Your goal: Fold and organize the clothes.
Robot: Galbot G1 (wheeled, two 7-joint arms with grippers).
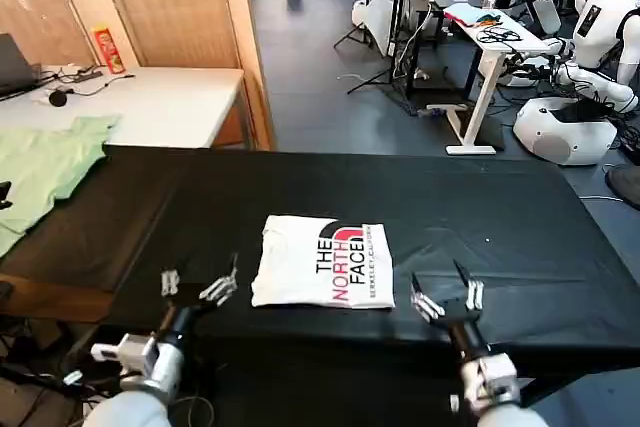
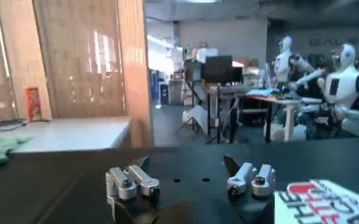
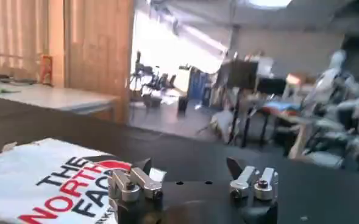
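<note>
The clothes are one white T-shirt point(image 1: 322, 262), folded into a neat rectangle with its black-and-red "THE NORTH FACE" print facing up, lying near the front middle of the black table point(image 1: 480, 227). My left gripper point(image 1: 200, 282) hovers open just left of the shirt, holding nothing. My right gripper point(image 1: 446, 290) hovers open just right of it, also holding nothing. In the left wrist view the open left gripper point(image 2: 188, 164) has the shirt's printed corner point(image 2: 325, 204) beside it. In the right wrist view the open right gripper point(image 3: 190, 167) sits next to the shirt point(image 3: 45, 182).
A light green garment point(image 1: 40, 167) lies at the table's far left. Behind it stands a white desk point(image 1: 150, 102) with a red can point(image 1: 106, 47) and cables. A wooden partition point(image 1: 170, 7), a white standing desk point(image 1: 490, 47) and other robots point(image 1: 590, 37) stand beyond the table.
</note>
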